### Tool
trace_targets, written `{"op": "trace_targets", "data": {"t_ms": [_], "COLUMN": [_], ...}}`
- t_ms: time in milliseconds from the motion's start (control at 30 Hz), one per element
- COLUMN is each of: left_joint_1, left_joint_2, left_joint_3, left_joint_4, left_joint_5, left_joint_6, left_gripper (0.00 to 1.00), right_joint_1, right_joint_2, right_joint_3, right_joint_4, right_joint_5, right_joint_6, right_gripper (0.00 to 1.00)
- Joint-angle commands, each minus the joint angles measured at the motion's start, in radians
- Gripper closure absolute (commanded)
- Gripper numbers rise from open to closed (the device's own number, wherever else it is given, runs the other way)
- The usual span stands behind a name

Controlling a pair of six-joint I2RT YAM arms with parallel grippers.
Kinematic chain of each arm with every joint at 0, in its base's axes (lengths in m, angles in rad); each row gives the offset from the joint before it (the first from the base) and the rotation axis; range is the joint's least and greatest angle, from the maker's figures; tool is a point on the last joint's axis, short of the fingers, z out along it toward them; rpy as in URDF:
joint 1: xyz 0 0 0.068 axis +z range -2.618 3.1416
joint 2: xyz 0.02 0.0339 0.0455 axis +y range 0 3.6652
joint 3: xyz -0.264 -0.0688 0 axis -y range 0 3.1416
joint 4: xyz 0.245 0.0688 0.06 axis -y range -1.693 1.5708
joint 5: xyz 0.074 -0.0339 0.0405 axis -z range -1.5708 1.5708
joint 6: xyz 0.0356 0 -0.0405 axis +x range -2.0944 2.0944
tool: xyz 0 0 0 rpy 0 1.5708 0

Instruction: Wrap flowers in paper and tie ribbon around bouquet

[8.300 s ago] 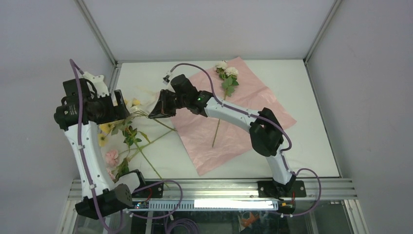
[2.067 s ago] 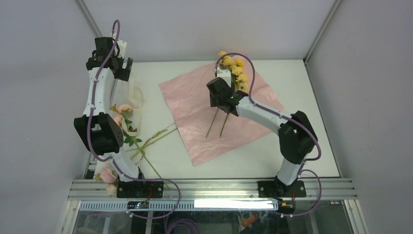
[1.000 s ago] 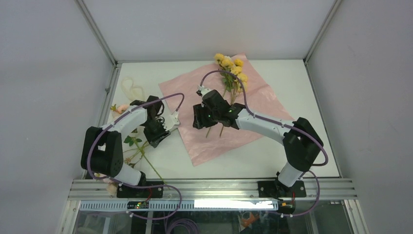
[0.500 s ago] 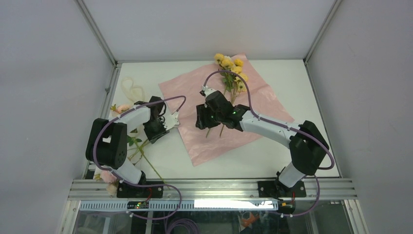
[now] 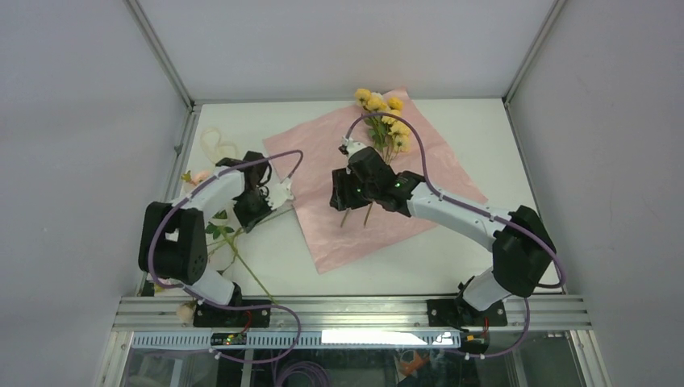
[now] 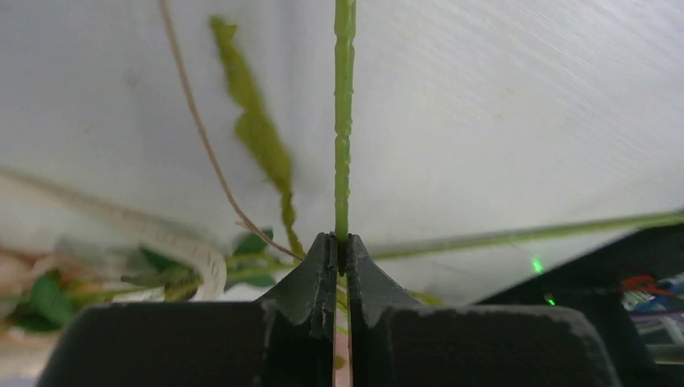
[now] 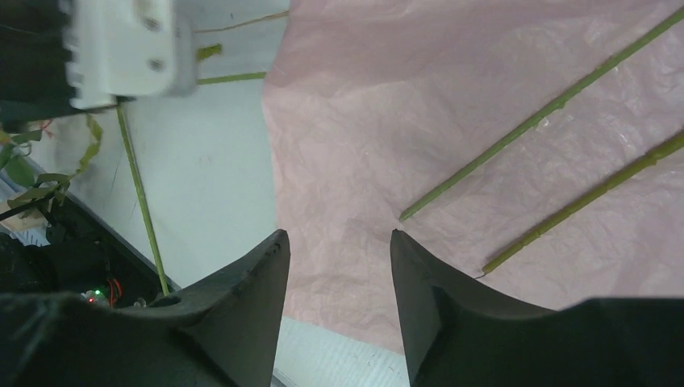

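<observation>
The left arm (image 5: 211, 189) and the right arm (image 5: 460, 214) are both showing white shells between bulky black joint housings. Lilac cables are looping along each. A green light is glowing on the right arm's black wrist. The black fingers (image 7: 242, 302) are tapering to blunt wedges.

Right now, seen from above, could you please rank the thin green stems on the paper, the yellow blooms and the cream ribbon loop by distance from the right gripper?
1. Thin green stems, beside the right gripper.
2. Yellow blooms, pink paper's far corner.
3. Cream ribbon loop, far left.
</observation>
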Motion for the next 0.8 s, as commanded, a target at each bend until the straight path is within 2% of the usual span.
{"op": "trace_targets", "data": {"t_ms": [0,200,367,467,567,767], "left_joint_1": [0.056,0.065,0.065,0.065,0.065,0.055], "left_joint_2": [-0.240,-0.402,-0.509,-0.523,-0.606,-0.779], "left_joint_3": [0.302,0.588,0.672,0.650,0.539,0.407], "left_joint_4": [-0.346,-0.618,-0.641,-0.613,-0.468,-0.432], "left_joint_5": [0.161,0.192,0.162,0.070,-0.012,0.231], "left_joint_6": [-0.075,0.097,0.302,0.397,0.550,0.893], "left_gripper": [1.00,1.00,1.00,1.00,1.00,1.00], "right_joint_1": [-0.009,-0.054,-0.141,-0.151,-0.153,-0.147], "right_joint_2": [-0.090,-0.155,-0.185,-0.140,-0.121,-0.150], "right_joint_3": [0.073,0.179,0.257,0.262,0.268,0.296], "right_joint_4": [-0.041,-0.095,-0.168,-0.218,-0.239,-0.136], "right_joint_5": [-0.002,-0.159,-0.242,-0.251,-0.266,-0.349], "right_joint_6": [-0.006,-0.015,-0.025,-0.042,-0.036,-0.033], "right_gripper": [0.48,0.48,0.46,0.46,0.46,0.43]}}
